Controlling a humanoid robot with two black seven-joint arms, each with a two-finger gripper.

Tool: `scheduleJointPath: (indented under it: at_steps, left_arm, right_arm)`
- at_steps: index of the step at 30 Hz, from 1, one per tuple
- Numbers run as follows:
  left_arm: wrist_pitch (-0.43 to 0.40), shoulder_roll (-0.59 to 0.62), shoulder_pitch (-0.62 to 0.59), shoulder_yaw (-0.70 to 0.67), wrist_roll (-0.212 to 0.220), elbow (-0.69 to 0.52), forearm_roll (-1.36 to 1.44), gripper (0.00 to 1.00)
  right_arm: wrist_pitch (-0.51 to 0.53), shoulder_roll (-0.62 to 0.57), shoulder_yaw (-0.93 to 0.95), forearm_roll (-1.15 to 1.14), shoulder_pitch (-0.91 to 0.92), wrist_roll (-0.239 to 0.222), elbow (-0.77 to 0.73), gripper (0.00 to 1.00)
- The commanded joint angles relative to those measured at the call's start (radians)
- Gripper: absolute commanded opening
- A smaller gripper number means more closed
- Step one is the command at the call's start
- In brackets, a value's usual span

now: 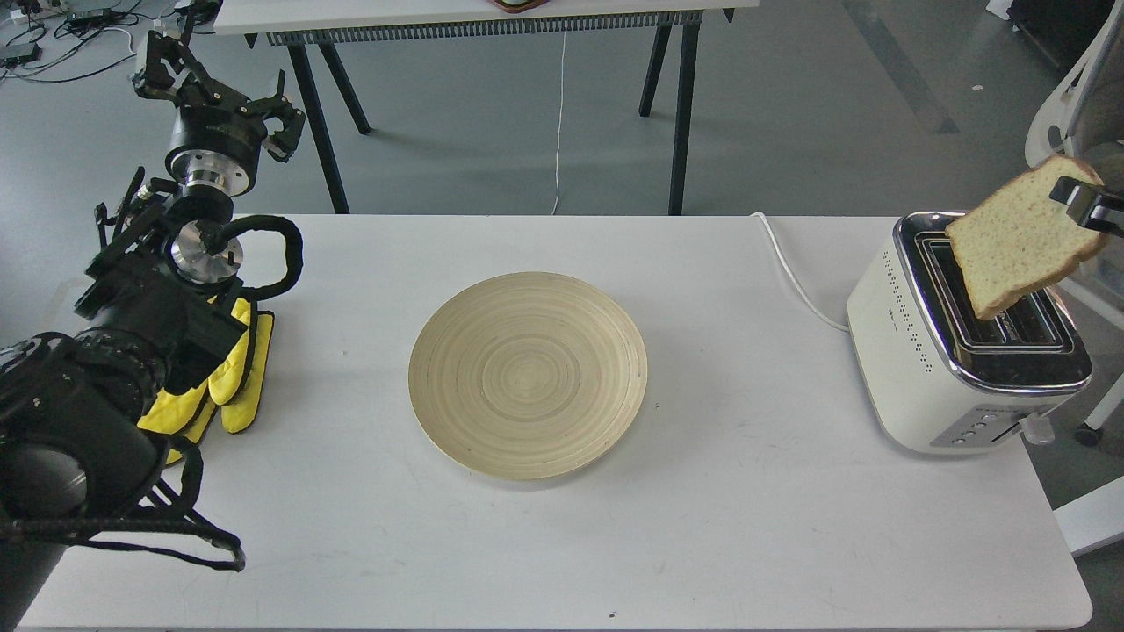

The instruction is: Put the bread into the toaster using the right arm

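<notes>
Head view shows the bread (1019, 235) held aloft by the right gripper (1082, 204), which is pinched on the slice's upper right corner and enters from the right edge, so that little of the arm is seen. The slice hangs tilted below and to the left of the gripper, its lowest corner over the toaster (957, 342); whether that corner has yet entered a slot cannot be told, but most of the slice is plainly above the chrome top. The step in hand is judged to be the aligning and lowering of the bread into a slot. For the next move, the slice would need to be turned so that its flat face runs parallel with the slot's length, then brought straight down before the pinch is released; a tilted entry could catch the crust on the chrome rim. Far to the left of the right gripper, an empty wooden plate (528, 375) lies mid-bench (746, 527). The left gripper (215, 83) is raised beyond the bench's far left corner, its fingers spread and holding nothing.
</notes>
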Motion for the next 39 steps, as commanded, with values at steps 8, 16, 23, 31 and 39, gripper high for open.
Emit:
scheduleJointPath:
  at_steps: [8,16,23,31,39]
  left_arm:
    - [0.0,0.004,0.001,0.0,0.0,0.0,0.0,1.0]
    - [0.0,0.003,0.001,0.0,0.0,0.0,0.0,1.0]
    - [0.0,0.001,0.001,0.0,0.0,0.0,0.0,1.0]
    - [0.0,0.001,0.001,0.0,0.0,0.0,0.0,1.0]
    - [0.0,0.001,0.001,0.0,0.0,0.0,0.0,1.0]
  right_arm:
    - [-0.015,0.045,0.0,-0.001,-0.054,0.0,-0.05,0.09]
    - [-0.07,0.113,0.003,0.008,-0.099,0.003,-0.049,0.53]
    - [-0.078,0.128,0.141,0.031,-0.099,0.004,-0.033,0.63]
    - [-0.079,0.313,0.408,0.577,-0.099,0.017,-0.061,0.99]
    - [-0.07,0.53,0.448,0.737,-0.107,0.251,-0.237,1.0]
